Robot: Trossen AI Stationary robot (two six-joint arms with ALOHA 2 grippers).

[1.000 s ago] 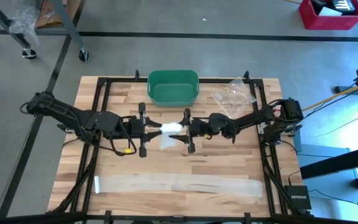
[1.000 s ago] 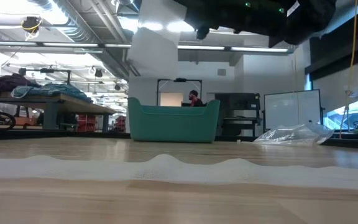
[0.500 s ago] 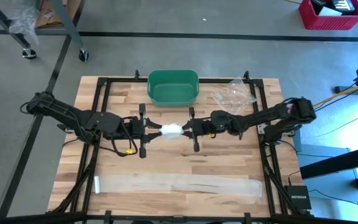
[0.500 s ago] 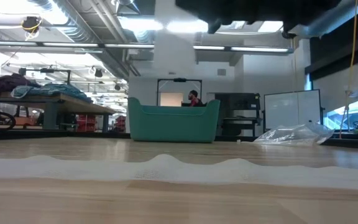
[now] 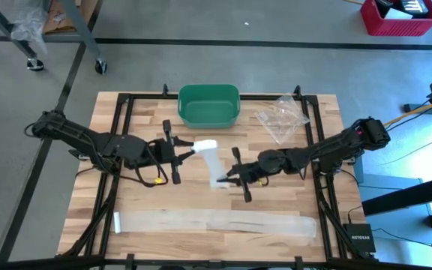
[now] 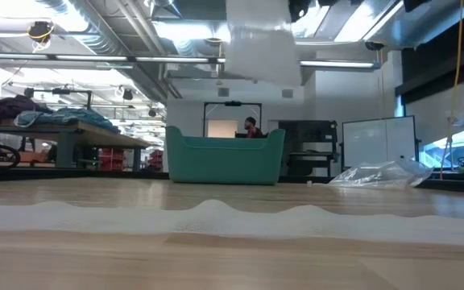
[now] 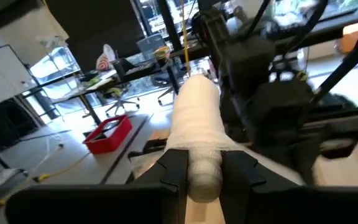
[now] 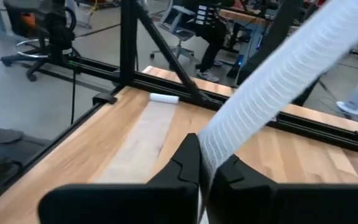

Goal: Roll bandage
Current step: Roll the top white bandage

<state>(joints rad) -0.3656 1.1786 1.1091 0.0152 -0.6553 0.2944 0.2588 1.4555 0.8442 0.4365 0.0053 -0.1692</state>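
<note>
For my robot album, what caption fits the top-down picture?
Left gripper holds the bandage roll; right gripper pulls its loose end.

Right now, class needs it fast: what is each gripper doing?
Left gripper: closed on the bandage roll, held above the table.
Right gripper: shut on the loose bandage strip pulled from that roll.

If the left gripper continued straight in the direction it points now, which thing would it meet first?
Most likely the right arm. The left gripper holds the bandage roll and points across the table; in its wrist view the right arm's dark body stands just beyond the roll. Depth is unclear, so it might pass slightly beside it.
</note>
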